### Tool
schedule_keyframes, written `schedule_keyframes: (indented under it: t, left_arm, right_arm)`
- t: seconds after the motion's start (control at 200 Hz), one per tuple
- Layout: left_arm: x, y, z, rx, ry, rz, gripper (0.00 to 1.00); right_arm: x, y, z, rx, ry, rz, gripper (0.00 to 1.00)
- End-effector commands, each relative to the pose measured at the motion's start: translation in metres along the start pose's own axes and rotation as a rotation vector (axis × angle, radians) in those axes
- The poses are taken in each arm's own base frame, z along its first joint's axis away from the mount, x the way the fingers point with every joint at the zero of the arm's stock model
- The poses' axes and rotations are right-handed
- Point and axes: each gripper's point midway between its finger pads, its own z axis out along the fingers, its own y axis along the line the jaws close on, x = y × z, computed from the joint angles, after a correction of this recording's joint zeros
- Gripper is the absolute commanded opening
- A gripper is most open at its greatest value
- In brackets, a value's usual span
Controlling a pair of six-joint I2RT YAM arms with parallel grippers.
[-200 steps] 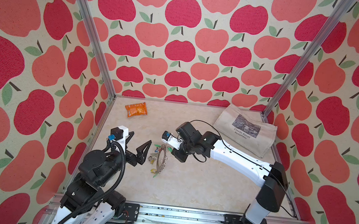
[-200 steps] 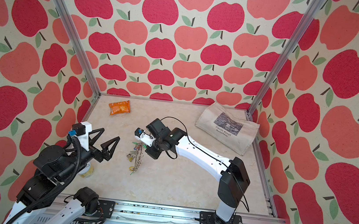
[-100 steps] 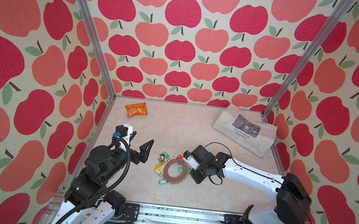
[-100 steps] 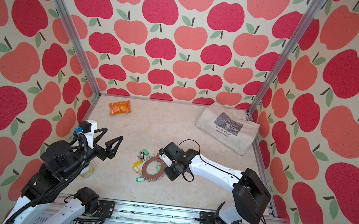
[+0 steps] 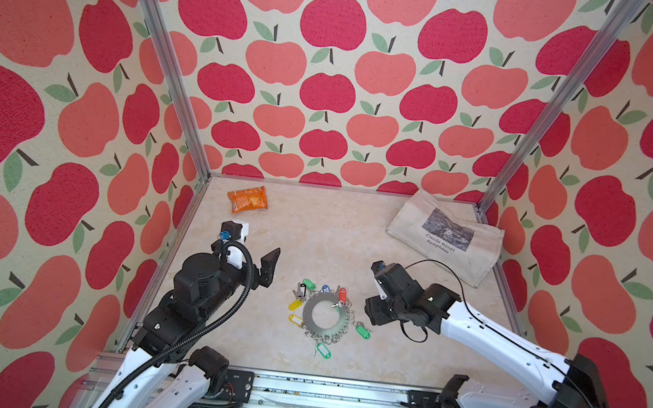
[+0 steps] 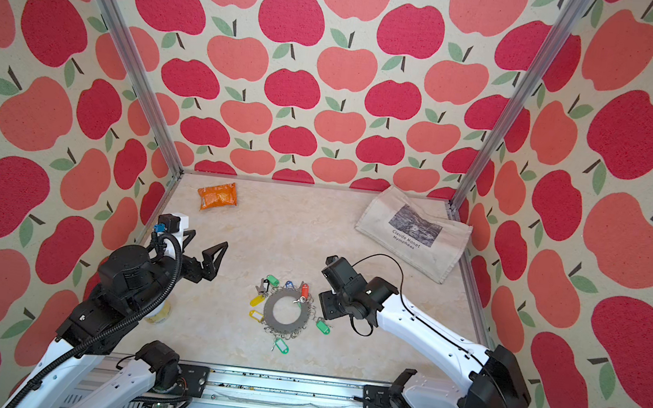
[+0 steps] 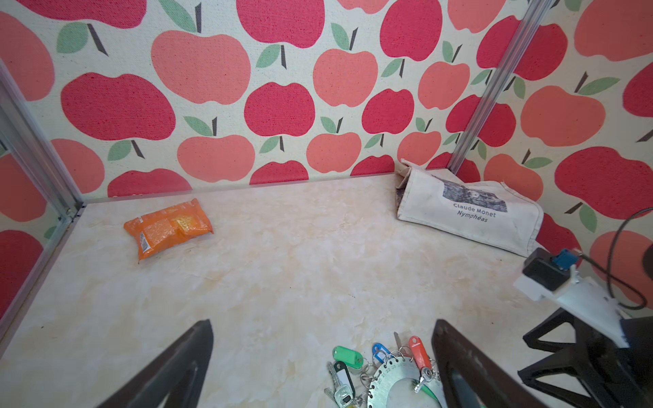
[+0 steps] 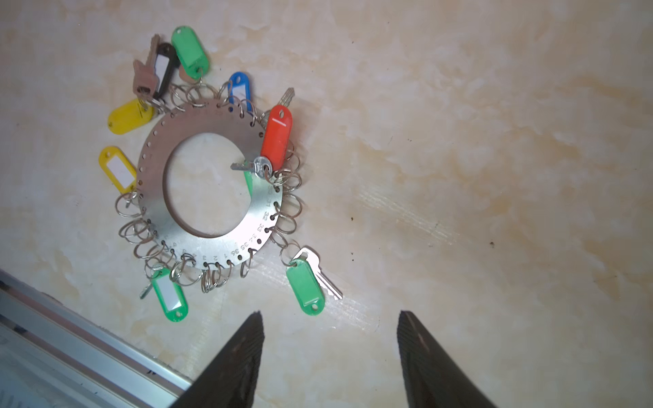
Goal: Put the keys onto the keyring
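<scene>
Left arm: rises from the front-left corner and is bent at the elbow, its wrist raised over the left side of the surface (image 5: 313, 233). Left gripper (image 6: 204, 249) is above the table with its fingers spread wide and nothing between them, aimed toward the middle.

Right arm: reaches in low from the front-right corner, forearm running leftward. Right gripper (image 8: 329, 314) is just right of the keyring. Its jaws are parted and empty, and the tips touch nothing.

Keyring (image 5: 308, 316): lies flat near the middle of the front edge, between the two grippers. It is a round disc, so it has no long axis. Small wire rings line its rim.

Keys (image 8: 319, 272): the tagged keys fan outward from the rim.
- Yellow tags (image 8: 129, 116) lie on the left.
- Green, black and blue tags are toward the back.
- The red tag (image 8: 277, 136) lies across the disc, and its key points inward over the central hole.
- One green-tagged key on the right points away from the disc, toward the right gripper.

Containers:
- Orange packet (image 5: 248, 199) is near the back-left corner. It lies flat and closed.
- Cloth tote bag (image 5: 446, 235) is in the back-right corner, lying flat with the print upward. Its contents cannot be seen.
</scene>
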Motion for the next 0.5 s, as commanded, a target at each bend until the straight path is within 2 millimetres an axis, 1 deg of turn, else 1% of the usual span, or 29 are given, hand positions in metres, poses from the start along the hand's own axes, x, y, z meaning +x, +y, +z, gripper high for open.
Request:
schedule_keyframes:
  t: [0.0, 0.135, 0.18, 0.23, 0.29, 0.31, 0.37, 0.495]
  left_arm:
    - [0.009, 0.02, 0.013, -0.097, 0.017, 0.04, 1.0]
    - [0.011, 0.04, 0.026, -0.159, -0.004, 0.052, 0.99]
    - [0.012, 0.044, 0.03, -0.166, -0.015, 0.061, 0.99]
    - [0.017, 0.051, 0.035, -0.184, -0.011, 0.072, 0.99]
    - [0.027, 0.061, 0.042, -0.215, 0.008, 0.085, 0.99]
    - [0.03, 0.065, 0.043, -0.227, 0.013, 0.088, 0.99]
    - [0.04, 0.074, 0.05, -0.251, 0.023, 0.09, 0.99]
    - [0.051, 0.085, 0.06, -0.261, -0.004, 0.114, 0.99]
  right_arm:
    - [-0.031, -0.017, -0.017, 0.029, -0.122, 0.024, 0.7]
    - [-0.063, -0.041, -0.031, 0.032, -0.251, 0.012, 0.78]
    - [-0.071, -0.052, -0.035, 0.056, -0.291, 0.006, 0.81]
    - [-0.08, -0.064, -0.038, 0.077, -0.327, 0.007, 0.83]
    - [-0.087, -0.083, -0.042, 0.105, -0.368, 0.026, 0.86]
    - [-0.091, -0.09, -0.044, 0.114, -0.389, 0.034, 0.92]
    - [-0.097, -0.108, -0.048, 0.142, -0.441, 0.057, 0.98]
    - [-0.103, -0.145, -0.05, 0.235, -0.52, 0.069, 0.99]
